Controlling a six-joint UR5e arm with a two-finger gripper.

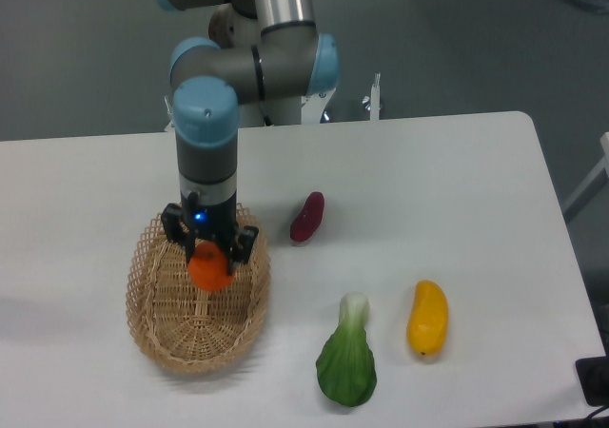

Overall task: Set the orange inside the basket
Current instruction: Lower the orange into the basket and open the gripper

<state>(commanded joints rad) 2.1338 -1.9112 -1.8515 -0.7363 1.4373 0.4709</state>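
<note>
The orange (208,268) is a small round bright-orange fruit held between my gripper's fingers, over the inside of the basket. The basket (162,328) is an oval of light tan woven wicker at the left front of the table. My gripper (210,257) points straight down above the basket's far half and is shut on the orange. I cannot tell whether the orange touches the basket's bottom.
A dark purple-red sweet potato (307,217) lies right of the basket. A green bok choy (348,357) and a yellow-orange pepper-like vegetable (427,317) lie at the front right. The white table's (457,181) right edge is near the yellow vegetable.
</note>
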